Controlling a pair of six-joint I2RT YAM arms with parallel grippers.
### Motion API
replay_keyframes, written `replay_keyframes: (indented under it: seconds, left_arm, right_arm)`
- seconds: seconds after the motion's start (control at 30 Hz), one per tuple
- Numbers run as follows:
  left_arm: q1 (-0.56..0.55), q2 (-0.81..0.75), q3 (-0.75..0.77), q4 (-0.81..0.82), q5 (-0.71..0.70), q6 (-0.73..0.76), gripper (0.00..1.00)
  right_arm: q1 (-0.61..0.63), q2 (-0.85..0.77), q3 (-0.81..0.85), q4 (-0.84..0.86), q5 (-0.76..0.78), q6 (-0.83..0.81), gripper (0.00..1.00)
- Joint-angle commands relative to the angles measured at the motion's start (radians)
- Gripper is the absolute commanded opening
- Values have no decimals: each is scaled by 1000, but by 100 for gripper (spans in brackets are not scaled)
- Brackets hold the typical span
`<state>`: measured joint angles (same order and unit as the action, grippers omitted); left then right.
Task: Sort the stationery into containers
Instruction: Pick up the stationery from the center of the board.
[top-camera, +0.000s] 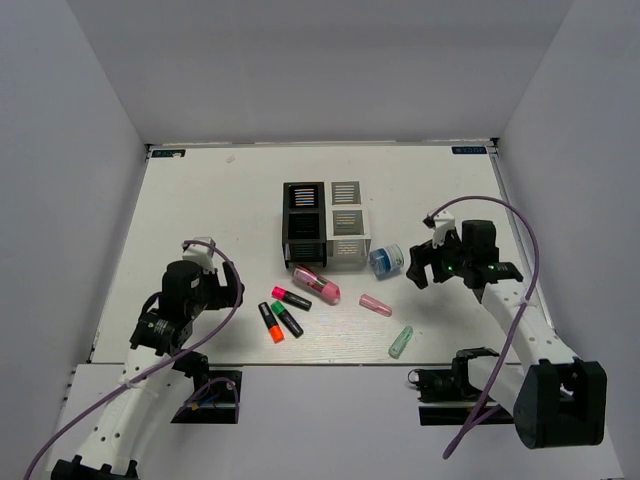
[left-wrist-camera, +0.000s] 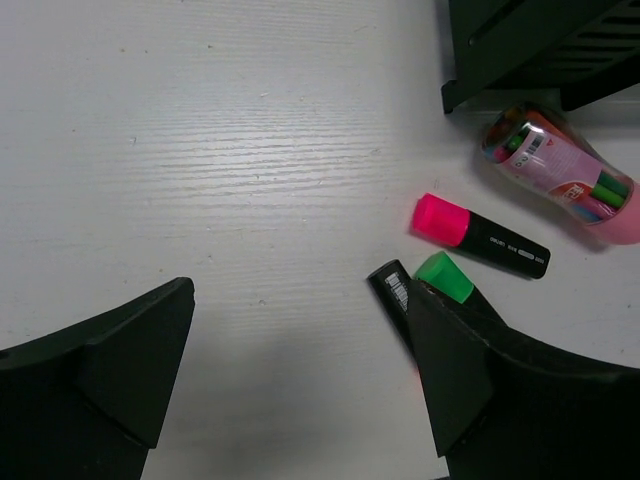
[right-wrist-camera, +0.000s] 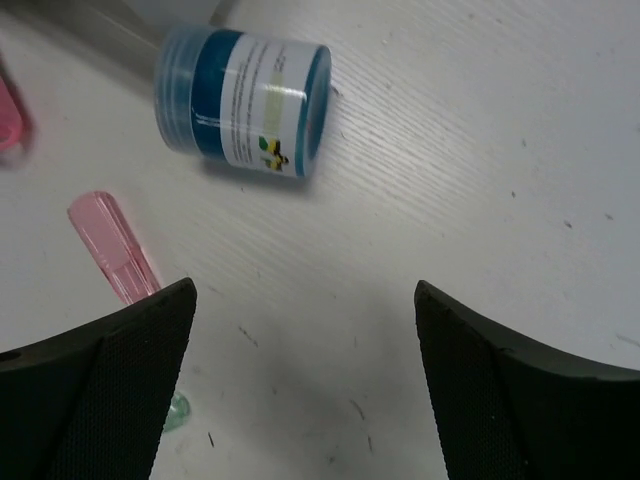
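Both jaws wide, empty. Blue-white roll (right-wrist-camera: 243, 102) lies on its side on the bench (right-wrist-camera: 480, 150), upper left of right wrist view, ahead-left of right jaws, long axis roughly across frame. Right arm nearer. Pink highlighter (left-wrist-camera: 480, 243) right of left jaws. Bins (top-camera: 303, 222) mid-frame.

I see a matt, wood-grained white table (left-wrist-camera: 200, 150); a glossy, translucent pink plastic capsule case (left-wrist-camera: 565, 175); a blue-white roll (right-wrist-camera: 245, 100) with a paper-like label.

We see bright, even overhead light on the white surface (top-camera: 220, 200); soft grey shadows lie between the jaws in both wrist views, edges slightly soft.
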<state>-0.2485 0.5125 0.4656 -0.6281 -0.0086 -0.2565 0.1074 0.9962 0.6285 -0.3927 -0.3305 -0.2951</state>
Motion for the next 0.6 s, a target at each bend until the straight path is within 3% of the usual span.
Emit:
replay_keyframes:
  seconds: [0.0,0.2,0.57]
  left_arm:
    - [5,-6,25,1,38,2,98]
    - [2,17,33,1,64,7,99]
    - [3,52,38,-7,67,14,99]
  right_arm:
    - [9,64,-52,264,-142,54,91]
    - [69,232,37,301,-128,103,91]
    - [245,370,80,382,103,91,91]
